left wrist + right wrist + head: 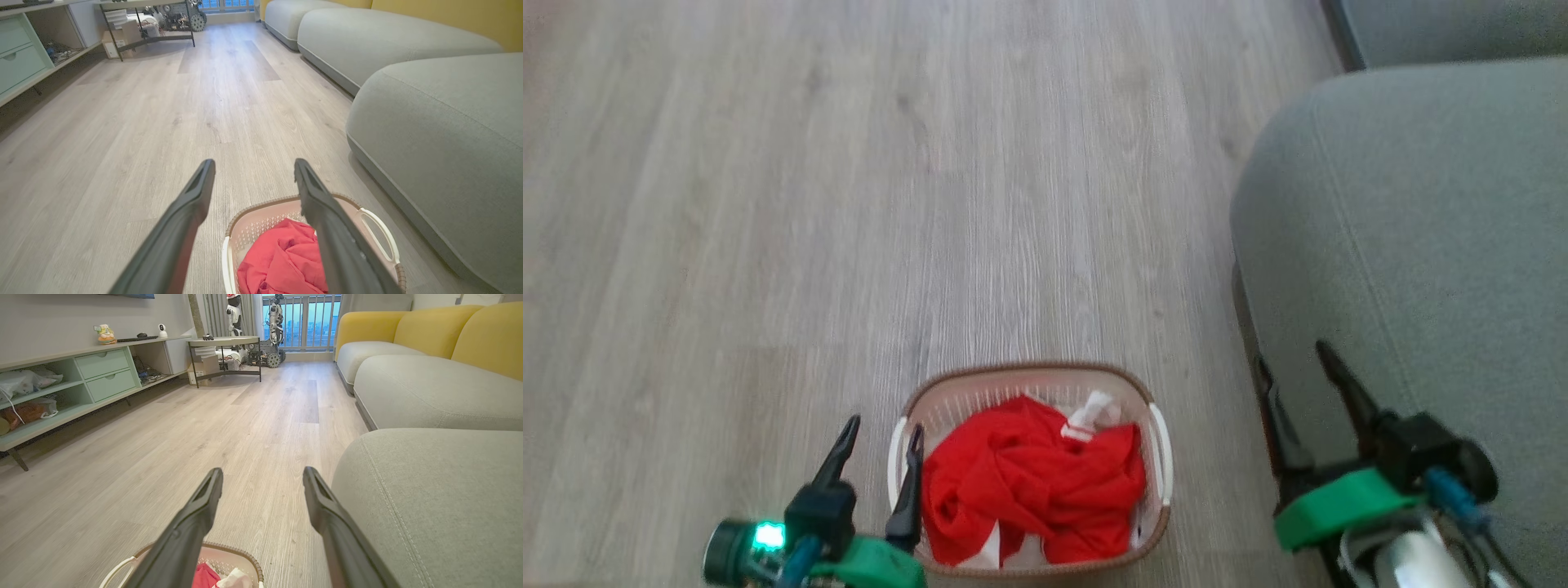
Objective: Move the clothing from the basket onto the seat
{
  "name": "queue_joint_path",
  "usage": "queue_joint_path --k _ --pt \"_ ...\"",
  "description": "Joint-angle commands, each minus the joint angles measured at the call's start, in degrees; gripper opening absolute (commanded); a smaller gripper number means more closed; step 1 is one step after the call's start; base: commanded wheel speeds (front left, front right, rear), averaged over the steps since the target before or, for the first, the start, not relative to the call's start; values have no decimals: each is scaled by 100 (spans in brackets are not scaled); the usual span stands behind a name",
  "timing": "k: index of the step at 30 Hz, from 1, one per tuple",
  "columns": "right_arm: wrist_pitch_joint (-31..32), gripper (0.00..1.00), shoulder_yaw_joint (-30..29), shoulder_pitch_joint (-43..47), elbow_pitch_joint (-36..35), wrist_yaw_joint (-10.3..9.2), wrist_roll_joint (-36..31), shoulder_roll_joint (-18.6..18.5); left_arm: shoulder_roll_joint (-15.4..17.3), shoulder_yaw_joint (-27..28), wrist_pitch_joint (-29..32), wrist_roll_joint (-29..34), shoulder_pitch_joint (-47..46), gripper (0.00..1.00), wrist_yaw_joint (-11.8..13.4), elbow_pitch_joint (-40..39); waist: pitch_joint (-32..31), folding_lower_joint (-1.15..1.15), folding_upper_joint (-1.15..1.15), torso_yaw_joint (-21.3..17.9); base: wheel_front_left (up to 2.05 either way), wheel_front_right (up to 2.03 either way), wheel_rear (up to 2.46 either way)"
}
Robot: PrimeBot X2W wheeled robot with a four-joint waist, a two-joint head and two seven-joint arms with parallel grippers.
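Red clothing (pixel 1029 482) filled the basket (pixel 1029 369). Left gripper (pixel 884 423) hovered at the basket's left rim, right gripper (pixel 1292 355) right of it by the seat (pixel 1421 245), both spread wide, empty.

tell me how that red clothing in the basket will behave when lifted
The red clothing lies crumpled in folds, so it will likely flop and trail from a pinch. It fills the basket in a tangle, so pieces may drag out together. It looks thin, probably light.
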Motion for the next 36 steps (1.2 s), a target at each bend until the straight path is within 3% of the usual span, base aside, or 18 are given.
queue_joint_path --k 1,7,15,26,36 --pt "-55 100 70 -426 -283 -1 -45 -70 39 119 -75 64 -466 100 -45 -6 428 0 0 -85 0 0 0" --pt "-55 100 -23 -846 -432 -1 -95 -70 79 -22 -76 197 -1132 100 -167 735 1236 0 0 -224 0 0 0" --pt "-55 100 -51 -1709 -633 -1 -34 -70 148 -227 -76 420 -2516 100 -289 2506 2635 0 0 -601 0 0 0" --pt "-55 100 34 -2280 -730 -1 167 -70 168 -544 -72 665 -3754 100 -354 4244 3702 0 0 -937 0 0 0" --pt "-55 100 79 -2528 -756 -1 303 -70 110 -667 -51 657 -4546 100 -256 5280 4261 0 0 -1129 0 0 0"
